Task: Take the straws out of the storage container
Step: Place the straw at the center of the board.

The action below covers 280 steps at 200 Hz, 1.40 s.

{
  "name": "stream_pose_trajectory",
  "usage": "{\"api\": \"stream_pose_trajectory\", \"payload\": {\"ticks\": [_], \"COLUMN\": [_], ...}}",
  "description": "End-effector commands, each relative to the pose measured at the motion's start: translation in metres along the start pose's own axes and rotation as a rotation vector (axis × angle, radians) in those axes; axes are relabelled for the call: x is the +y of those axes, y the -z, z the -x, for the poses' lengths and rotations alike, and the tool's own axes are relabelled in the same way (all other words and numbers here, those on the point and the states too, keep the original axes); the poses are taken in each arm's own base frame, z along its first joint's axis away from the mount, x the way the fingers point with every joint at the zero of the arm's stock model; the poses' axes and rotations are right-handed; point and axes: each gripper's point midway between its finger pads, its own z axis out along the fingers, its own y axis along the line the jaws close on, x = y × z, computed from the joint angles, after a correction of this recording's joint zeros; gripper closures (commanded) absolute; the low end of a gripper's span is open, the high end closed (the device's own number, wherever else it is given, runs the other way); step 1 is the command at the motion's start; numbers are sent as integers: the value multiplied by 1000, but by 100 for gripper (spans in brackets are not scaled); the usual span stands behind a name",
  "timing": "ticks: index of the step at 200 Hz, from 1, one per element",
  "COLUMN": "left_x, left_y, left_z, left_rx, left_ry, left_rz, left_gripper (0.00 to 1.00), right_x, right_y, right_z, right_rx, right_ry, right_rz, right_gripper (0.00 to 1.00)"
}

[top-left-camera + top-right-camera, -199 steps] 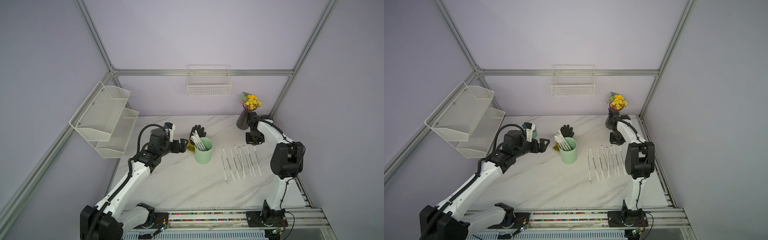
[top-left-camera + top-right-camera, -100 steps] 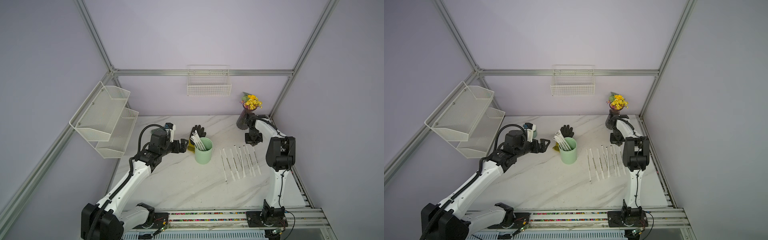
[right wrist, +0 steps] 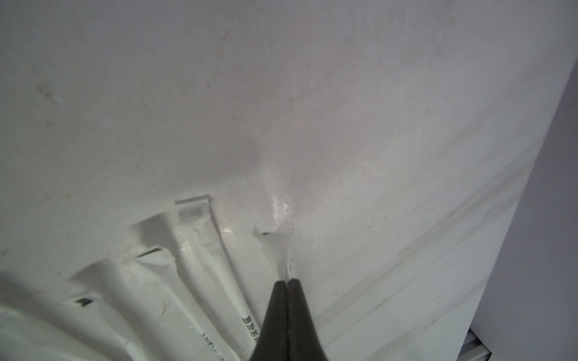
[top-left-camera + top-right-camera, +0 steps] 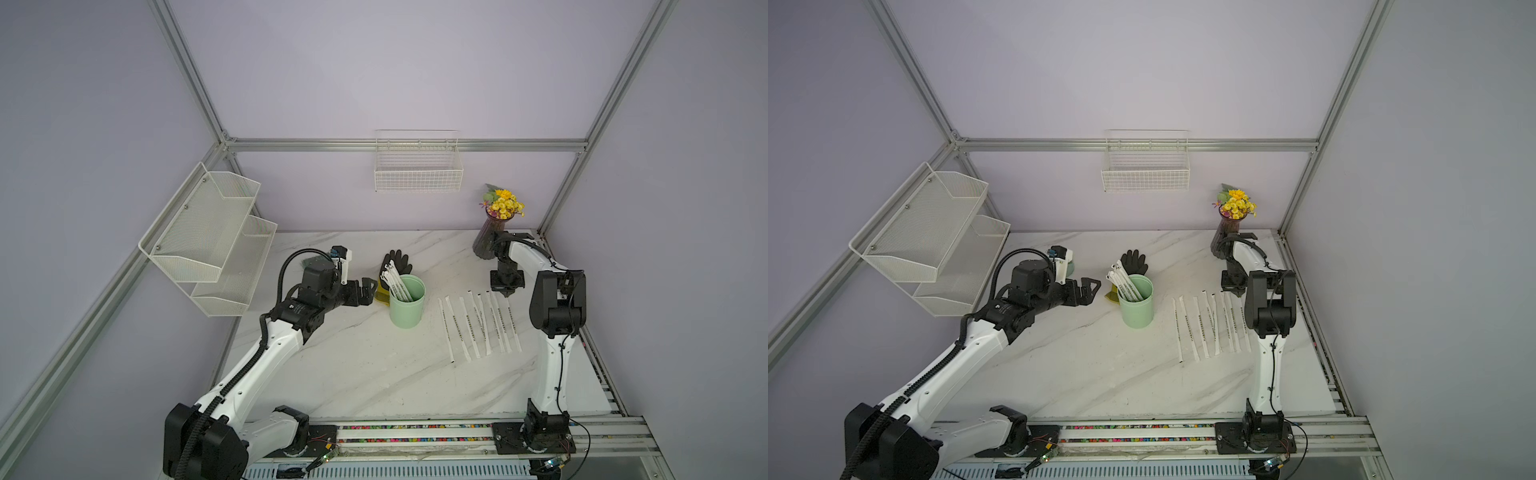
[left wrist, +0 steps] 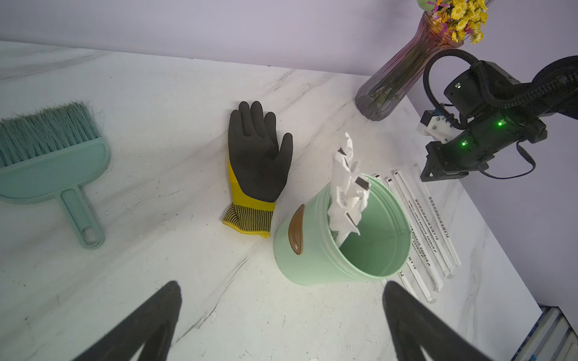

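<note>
Marble tabletop (image 4: 353, 374) is bearing the storage container (image 4: 407, 307); left gripper (image 4: 369, 291) is gaping beside it, while right gripper (image 3: 286, 280), farther off, is pinching a straw (image 3: 276, 250).

Storage container (image 4: 407, 311): 5–7 o'clock bare table (image 4: 365, 365), open approach. 11–12 o'clock: glove (image 4: 397, 262) just beside, blocks. 3 o'clock: straws (image 4: 478, 324) laid in a row, near. 2 o'clock: vase (image 4: 489, 243), well apart. Cup mouth: standing straws (image 4: 395, 282) crowd the 10 o'clock rim; 3 o'clock half free.
</note>
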Motion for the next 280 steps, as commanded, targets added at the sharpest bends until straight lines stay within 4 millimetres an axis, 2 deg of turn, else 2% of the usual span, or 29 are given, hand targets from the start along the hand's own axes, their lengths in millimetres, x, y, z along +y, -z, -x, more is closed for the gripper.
{"api": "stream_pose_trajectory", "payload": {"ticks": [1,80,110,131,154,200,225,242,253,280], "left_x": [-3,-2,-3,-3,-4,-6,-6,-6,-7,-6], "left_y": [-1,-2,-1,1,3,5,7,8,9,10], "left_z": [3,2,3,3,5,10,12,14,15,15], "left_rx": [-16,-11,-15,-18,-26,-35,-44,-49,-51,-48], "left_ry": [-7,-4,-6,-4,-3,-1,2,6,10,6], "left_rz": [-14,-12,-14,-13,-15,-16,-12,-14,-15,-7], "left_gripper": [0,0,0,0,0,0,0,0,0,0], "right_x": [0,2,4,15,34,77,123,158,179,223], "right_y": [-4,-3,7,35,79,199,249,271,278,273], "right_z": [2,0,-2,-2,-7,-33,-57,-72,-78,-89], "right_rx": [0,-1,-40,-139,-299,-634,-750,-813,-845,-825], "right_ry": [-3,-5,-29,-37,-8,95,216,305,358,461], "right_rz": [10,24,68,176,301,479,607,697,734,774], "right_gripper": [95,86,86,86,85,81,78,78,77,77]}}
